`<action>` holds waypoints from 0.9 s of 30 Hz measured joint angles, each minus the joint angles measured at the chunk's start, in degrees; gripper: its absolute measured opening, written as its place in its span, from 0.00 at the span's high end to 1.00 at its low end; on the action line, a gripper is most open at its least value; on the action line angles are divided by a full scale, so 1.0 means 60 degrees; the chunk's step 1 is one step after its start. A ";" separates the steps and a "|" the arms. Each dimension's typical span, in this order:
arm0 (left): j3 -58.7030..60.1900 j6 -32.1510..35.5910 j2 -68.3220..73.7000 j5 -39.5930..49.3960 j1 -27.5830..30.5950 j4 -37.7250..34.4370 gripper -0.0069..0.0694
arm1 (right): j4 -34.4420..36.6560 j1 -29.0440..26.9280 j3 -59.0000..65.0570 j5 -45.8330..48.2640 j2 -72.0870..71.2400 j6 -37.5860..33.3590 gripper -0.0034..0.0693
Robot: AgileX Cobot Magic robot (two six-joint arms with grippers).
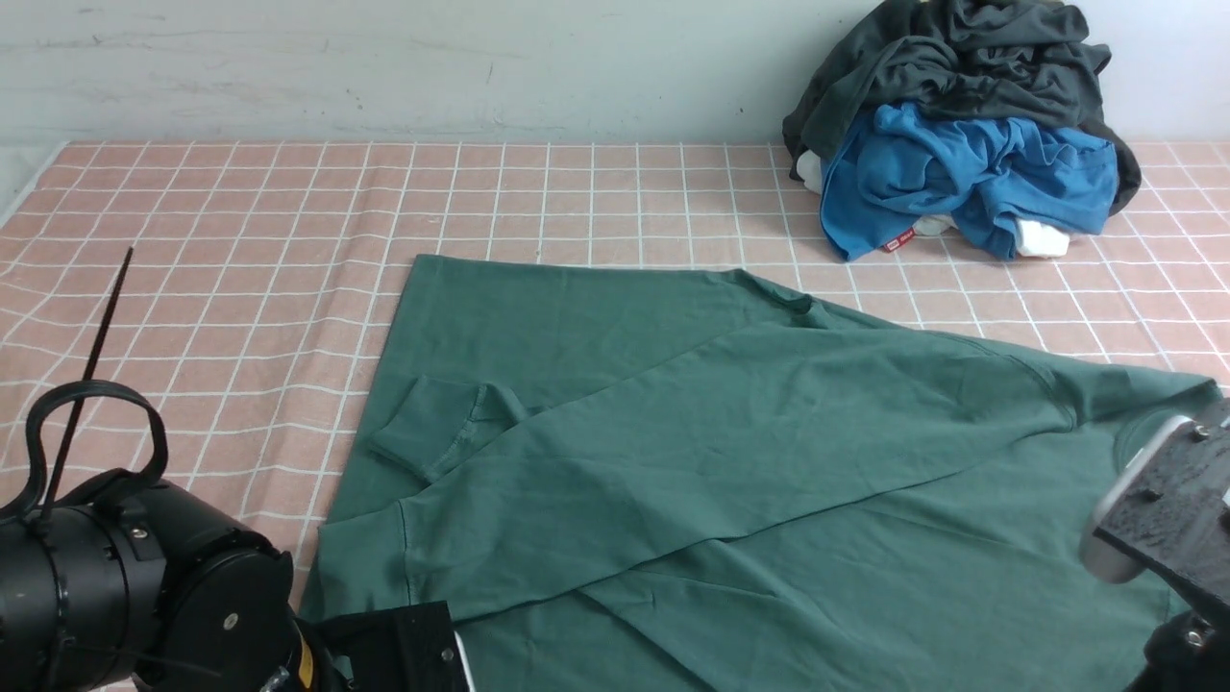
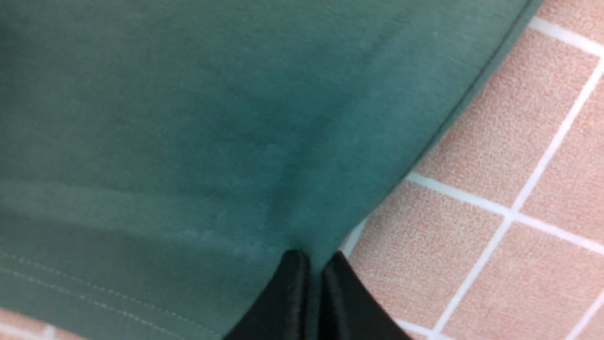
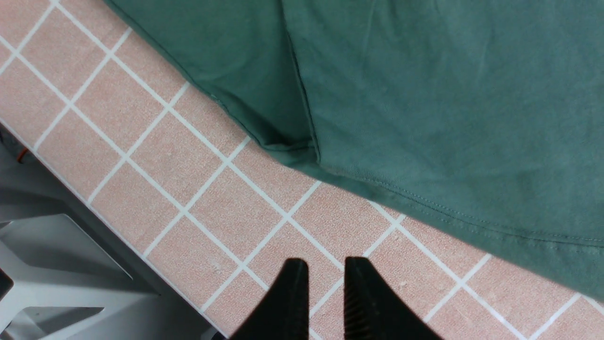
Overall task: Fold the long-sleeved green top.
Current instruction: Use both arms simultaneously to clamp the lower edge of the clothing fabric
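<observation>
there, left gripper (image 2: 314, 265) pinches green top (image 2: 212, 118).

The green long-sleeved top (image 1: 769, 461) is matt knit cloth; pink tablecloth (image 1: 240, 240) looks coarser.

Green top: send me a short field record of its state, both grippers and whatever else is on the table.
garment: green long-sleeved top spread on the checked tablecloth, one sleeve laid diagonally across its body
left gripper: shut on the top's edge
right gripper: slightly open, empty, over bare cloth beside the top
other items: blue garment and dark grey garment, piled at far right
</observation>
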 joint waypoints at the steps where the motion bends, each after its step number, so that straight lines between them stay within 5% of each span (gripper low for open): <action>1: -0.0020 -0.0090 0.0000 0.0072 0.0000 0.0011 0.90 | 0.0002 0.0000 0.0000 0.0000 0.0000 -0.0012 0.81; 9: -0.0343 -0.1687 0.0000 0.1520 0.0000 0.0570 0.90 | 0.0119 0.0000 0.0000 0.0340 0.0000 -0.1606 0.64; 18: -0.0324 -0.1983 0.0000 0.2207 0.0000 0.0682 0.90 | -0.0632 0.0000 0.0076 0.0124 0.0000 -0.3594 0.19; 27: -0.0324 -0.1983 0.0000 0.2144 0.0000 0.0573 0.90 | -0.2459 0.0000 0.1723 -0.1650 0.0066 -0.4141 0.15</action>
